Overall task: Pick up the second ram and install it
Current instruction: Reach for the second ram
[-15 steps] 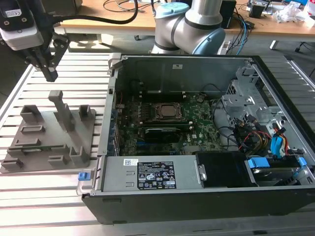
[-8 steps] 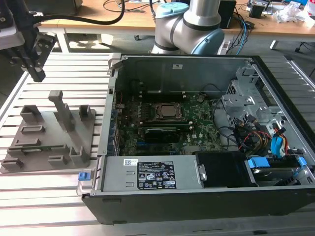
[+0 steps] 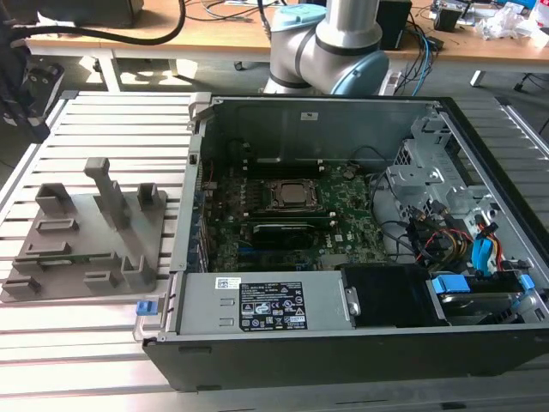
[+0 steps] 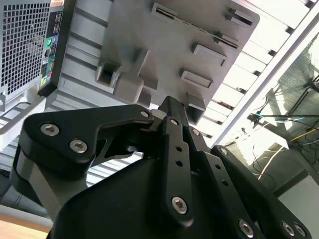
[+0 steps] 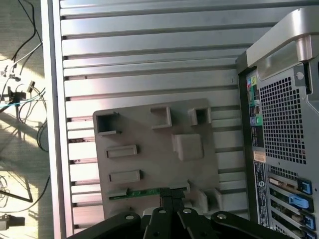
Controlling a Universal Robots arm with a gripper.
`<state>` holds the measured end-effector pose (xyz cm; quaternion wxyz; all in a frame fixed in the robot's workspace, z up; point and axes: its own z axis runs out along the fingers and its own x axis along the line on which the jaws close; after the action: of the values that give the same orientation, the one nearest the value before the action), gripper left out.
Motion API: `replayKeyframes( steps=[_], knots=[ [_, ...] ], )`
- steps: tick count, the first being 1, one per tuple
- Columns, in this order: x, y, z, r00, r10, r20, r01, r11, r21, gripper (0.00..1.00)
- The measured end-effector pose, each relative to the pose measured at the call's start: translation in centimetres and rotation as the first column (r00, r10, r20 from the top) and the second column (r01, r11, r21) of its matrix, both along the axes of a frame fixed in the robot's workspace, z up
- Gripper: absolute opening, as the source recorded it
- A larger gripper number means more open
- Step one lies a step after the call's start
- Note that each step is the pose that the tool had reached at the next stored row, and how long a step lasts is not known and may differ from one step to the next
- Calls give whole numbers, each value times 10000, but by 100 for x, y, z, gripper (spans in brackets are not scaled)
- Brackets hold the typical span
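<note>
The second ram [image 5: 144, 192] is a thin green stick lying in a slot of the grey holder block [image 5: 154, 149]. In the exterior view the ram [image 3: 60, 258] shows as a green sliver near the front of the holder block [image 3: 86, 232]. My gripper [image 5: 172, 199] hangs well above the holder, its black fingers together with nothing between them, and its tip overlaps one end of the ram in the first wrist view. In the second wrist view the gripper [image 4: 169, 104] points at the holder block [image 4: 174, 30]. In the exterior view the gripper [image 3: 17, 86] is a dark shape at the far left.
The open computer case [image 3: 283, 300] stands to the exterior view's right of the holder, with the green motherboard [image 3: 343, 223] and CPU socket [image 3: 290, 196] inside. Its rear panel [image 5: 284, 124] is close beside the holder. Everything rests on a slatted metal table [image 3: 86, 360].
</note>
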<state>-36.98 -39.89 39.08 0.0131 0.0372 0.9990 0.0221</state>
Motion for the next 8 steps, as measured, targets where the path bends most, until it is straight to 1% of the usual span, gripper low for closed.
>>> replayKeyframes(
  steps=[4,5,6,7,8],
  knots=[
    [-158,0,-8,10000,1,1,-1,10000,1,11],
    [-184,-1,-11,10000,6,2,-6,10000,1,11],
    [-212,-16,-15,10000,16,0,-16,10000,0,11],
    [-232,-51,-21,10000,67,0,-67,10000,0,11],
    [-231,-67,-24,9998,184,2,-184,9998,-4,11]
  ],
)
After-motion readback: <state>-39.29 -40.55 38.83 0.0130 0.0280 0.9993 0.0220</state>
